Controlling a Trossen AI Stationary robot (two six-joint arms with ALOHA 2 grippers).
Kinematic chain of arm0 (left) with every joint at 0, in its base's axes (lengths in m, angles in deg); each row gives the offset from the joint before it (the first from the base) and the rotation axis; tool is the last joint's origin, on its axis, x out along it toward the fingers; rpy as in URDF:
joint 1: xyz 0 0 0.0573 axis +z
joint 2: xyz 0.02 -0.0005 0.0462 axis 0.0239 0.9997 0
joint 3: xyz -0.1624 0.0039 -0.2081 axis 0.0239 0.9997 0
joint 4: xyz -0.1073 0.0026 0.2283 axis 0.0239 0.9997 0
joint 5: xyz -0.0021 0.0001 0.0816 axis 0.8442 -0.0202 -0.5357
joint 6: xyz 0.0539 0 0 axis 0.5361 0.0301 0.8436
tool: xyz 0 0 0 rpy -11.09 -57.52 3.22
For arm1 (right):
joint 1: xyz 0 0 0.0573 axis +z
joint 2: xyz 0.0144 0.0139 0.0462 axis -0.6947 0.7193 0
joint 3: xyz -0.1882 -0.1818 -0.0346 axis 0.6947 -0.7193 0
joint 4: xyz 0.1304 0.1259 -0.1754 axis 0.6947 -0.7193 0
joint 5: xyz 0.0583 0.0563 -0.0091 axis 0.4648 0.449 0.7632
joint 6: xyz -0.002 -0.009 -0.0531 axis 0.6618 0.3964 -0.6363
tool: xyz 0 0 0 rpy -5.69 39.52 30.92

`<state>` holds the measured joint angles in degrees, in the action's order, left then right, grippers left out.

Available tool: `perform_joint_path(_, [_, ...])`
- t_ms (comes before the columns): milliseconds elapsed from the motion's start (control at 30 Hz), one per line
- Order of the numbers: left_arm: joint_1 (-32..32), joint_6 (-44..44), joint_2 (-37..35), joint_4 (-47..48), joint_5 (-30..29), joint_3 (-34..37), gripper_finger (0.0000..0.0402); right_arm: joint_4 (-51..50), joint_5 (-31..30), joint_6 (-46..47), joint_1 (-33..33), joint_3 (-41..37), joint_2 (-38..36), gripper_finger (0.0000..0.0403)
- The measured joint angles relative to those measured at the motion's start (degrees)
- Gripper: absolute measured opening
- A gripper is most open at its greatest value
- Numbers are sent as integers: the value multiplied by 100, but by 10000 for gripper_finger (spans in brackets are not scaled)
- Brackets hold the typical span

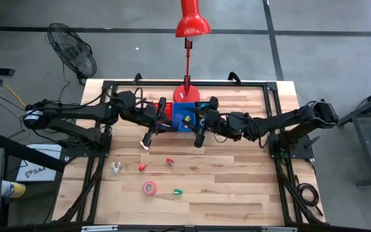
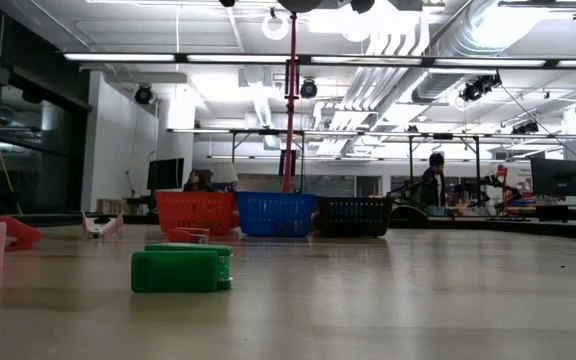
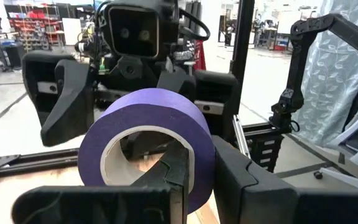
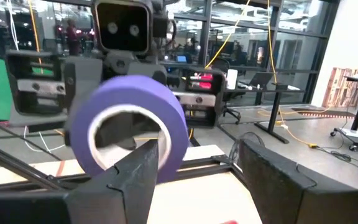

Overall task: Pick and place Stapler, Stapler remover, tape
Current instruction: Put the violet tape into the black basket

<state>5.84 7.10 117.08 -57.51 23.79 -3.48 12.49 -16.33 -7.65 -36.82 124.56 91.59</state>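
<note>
Two pincers meet above the counter (image 1: 237, 180) by the blue bin (image 1: 184, 118). The left pincer (image 3: 191, 180) is clamped on a purple tape roll (image 3: 148, 143). The right pincer (image 4: 194, 180) gapes wide, one finger in front of the roll.

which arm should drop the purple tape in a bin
Left, likely: its end effector clamps the tape wall, one finger through the ring, beside the bins. The right end effector is open, only facing it.

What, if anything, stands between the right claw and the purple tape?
Nothing visible does. The left claw holds the purple tape up facing the right claw, which is open, with one finger already at the ring's front.
</note>
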Motion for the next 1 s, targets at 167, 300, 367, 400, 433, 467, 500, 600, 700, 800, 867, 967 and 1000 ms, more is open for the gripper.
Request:
perform_joint_path(167, [0,-15,0,-4,-1,0,36,-31,44,44,-10,0,0,206])
perform_joint_path(300, [0,-19,30,-27,25,0,36,-28,256,54,-49,0,0,187])
perform_joint_path(367, [0,-39,49,-21,52,2,36,-28,338,158,-87,0,0,177])
perform_joint_path(400, [0,-40,50,-22,59,2,36,-28,360,199,-103,0,0,172])
perform_joint_path(433, [0,-42,50,-24,56,2,36,-27,385,210,-123,0,0,167])
perform_joint_path(467, [2,-42,59,-31,56,2,36,-26,384,208,-128,0,0,162])
perform_joint_path(500, [2,-42,75,-35,56,2,36,-26,382,206,-133,0,0,157])
perform_joint_path(600, [2,-40,83,-30,34,2,36,-30,397,201,-152,0,0,138])
perform_joint_path(700, [2,-42,81,-28,35,2,36,-45,463,201,-154,0,0,113])
perform_joint_path(800, [2,-42,82,-30,41,2,36,-45,572,199,-154,0,0,78])
perform_joint_path(867, [2,-42,81,-27,41,2,36,-46,609,199,-154,0,0,50])
perform_joint_path(967, [2,-44,81,-26,64,2,39,-46,743,193,-156,0,0,17])
perform_joint_path(1000, [2,-44,81,-26,66,2,41,-46,751,193,-156,0,0,17])
